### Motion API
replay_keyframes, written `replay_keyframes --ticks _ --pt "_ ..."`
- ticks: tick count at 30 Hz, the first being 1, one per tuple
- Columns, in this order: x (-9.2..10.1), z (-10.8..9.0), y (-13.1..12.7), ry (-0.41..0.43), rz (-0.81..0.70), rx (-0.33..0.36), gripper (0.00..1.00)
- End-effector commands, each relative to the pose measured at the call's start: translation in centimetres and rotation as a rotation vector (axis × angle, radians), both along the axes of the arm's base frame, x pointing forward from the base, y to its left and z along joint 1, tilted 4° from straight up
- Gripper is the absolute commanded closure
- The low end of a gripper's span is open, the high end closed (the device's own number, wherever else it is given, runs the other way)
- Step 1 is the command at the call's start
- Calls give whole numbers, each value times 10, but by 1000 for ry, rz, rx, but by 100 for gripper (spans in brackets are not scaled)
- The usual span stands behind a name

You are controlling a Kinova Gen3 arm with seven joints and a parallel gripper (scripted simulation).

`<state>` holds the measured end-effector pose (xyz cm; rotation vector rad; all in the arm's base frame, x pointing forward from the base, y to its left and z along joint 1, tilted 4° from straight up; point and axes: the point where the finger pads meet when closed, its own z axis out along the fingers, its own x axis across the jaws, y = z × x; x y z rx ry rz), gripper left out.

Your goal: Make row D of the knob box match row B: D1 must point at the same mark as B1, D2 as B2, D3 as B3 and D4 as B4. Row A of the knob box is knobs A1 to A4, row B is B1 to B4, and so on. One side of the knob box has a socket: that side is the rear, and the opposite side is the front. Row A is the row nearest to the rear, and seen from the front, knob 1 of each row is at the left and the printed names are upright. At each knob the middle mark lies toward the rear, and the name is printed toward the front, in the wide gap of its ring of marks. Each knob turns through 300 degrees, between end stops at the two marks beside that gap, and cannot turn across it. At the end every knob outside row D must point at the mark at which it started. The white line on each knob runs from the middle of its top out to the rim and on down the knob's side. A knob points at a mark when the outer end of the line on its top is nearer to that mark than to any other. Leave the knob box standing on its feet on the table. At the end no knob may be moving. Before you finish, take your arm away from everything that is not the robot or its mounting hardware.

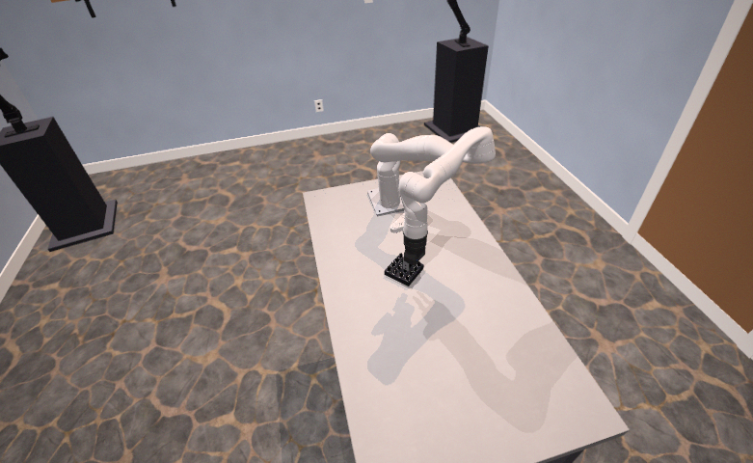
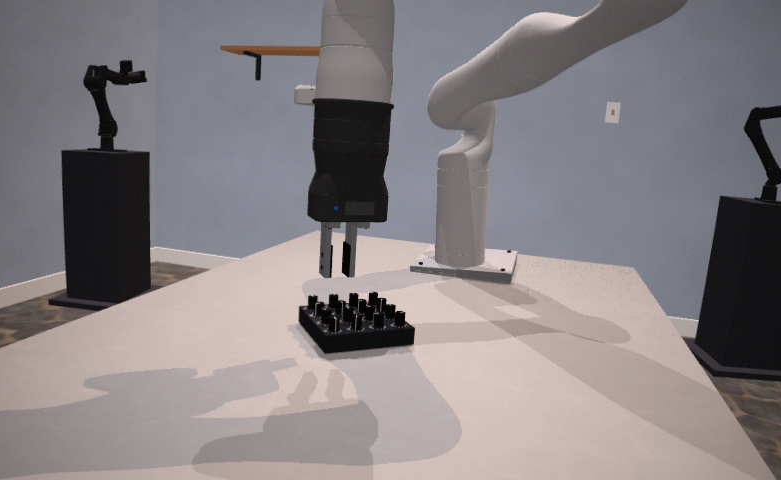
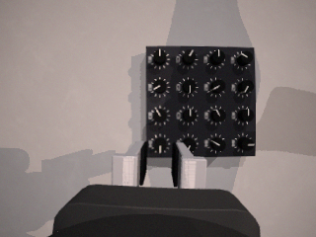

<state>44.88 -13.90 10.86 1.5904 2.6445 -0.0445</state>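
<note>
The black knob box (image 1: 413, 279) (image 2: 355, 336) (image 3: 200, 102) stands on its feet on the white table (image 1: 460, 355) (image 2: 561, 392) (image 3: 66, 59). It carries a four-by-four grid of black knobs with white lines. My gripper (image 1: 406, 264) (image 2: 337, 274) (image 3: 159, 157) points straight down and hovers a little above the box, clear of the knobs. In the wrist view its fingers frame the corner knob (image 3: 160, 144) at the lower left of the box. The fingers stand partly apart with nothing between them. The printed names are too small to read.
The arm's base plate (image 1: 381, 207) (image 2: 465, 267) is bolted to the table behind the box. Black pedestals with camera arms (image 2: 105, 226) (image 2: 757, 285) stand on the floor off the table.
</note>
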Motion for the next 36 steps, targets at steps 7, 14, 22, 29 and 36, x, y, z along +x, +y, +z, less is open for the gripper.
replay_keyframes --ticks 7,14,22,29,36 --pt "0 -7 -1 0 0 0 54" --pt "0 -13 -1 0 0 0 54" --pt "0 -24 -2 0 0 0 54" --pt "0 -30 -2 0 0 0 54" --pt "0 -37 -3 -1 -1 0 54"
